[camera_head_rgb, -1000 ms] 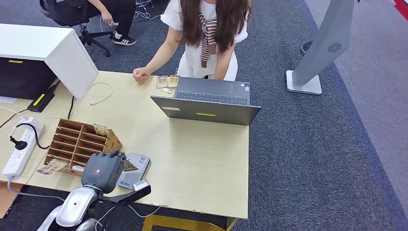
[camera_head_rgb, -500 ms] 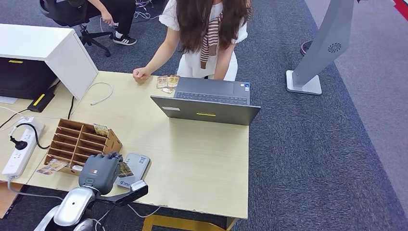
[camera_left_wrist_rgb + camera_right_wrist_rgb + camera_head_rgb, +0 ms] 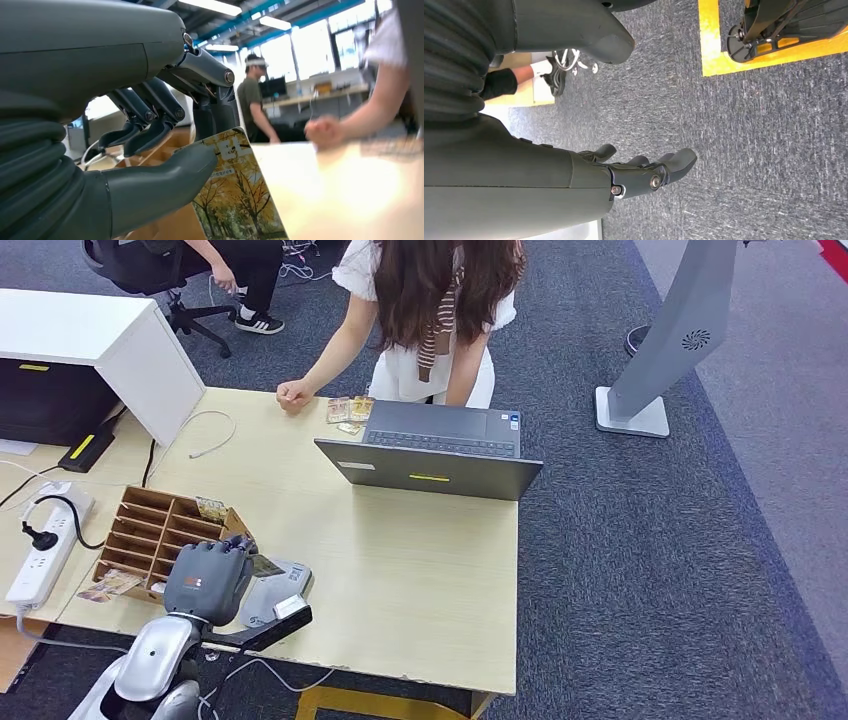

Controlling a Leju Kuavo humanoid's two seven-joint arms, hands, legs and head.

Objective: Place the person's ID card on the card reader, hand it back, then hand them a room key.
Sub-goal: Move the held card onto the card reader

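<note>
Presently, the silver-armed left hand [image 3: 208,581] is held over the near-left part of the pale wooden worktop [image 3: 400,560], and a thin card printed with yellow autumn trees [image 3: 235,200] is pinched between its thick grey thumb and darker fingers [image 3: 150,135]. In the head view the same card is seen at the fingertips, lying over or just above the flat grey card reader [image 3: 280,590]; whether card and reader are touching cannot be told. The reading step is therefore judged to be in hand or just finishing, while the handing back of the card and the giving of a room key are judged not yet done. The person in the white top [image 3: 430,310] is leaned over the far edge of the worktop behind the open grey laptop [image 3: 430,455], with a closed fist [image 3: 292,394] rested on the surface and a few small cards [image 3: 347,410] lying just beside it. A brown wooden rack of small compartments [image 3: 160,535] is stood just beside the reader; one patterned card [image 3: 210,508] is seen upright in a far compartment, and another patterned card and a white item show at the near slots. The right hand [image 3: 644,175] is hung above grey carpet with its fingers loosely apart and nothing held.
</note>
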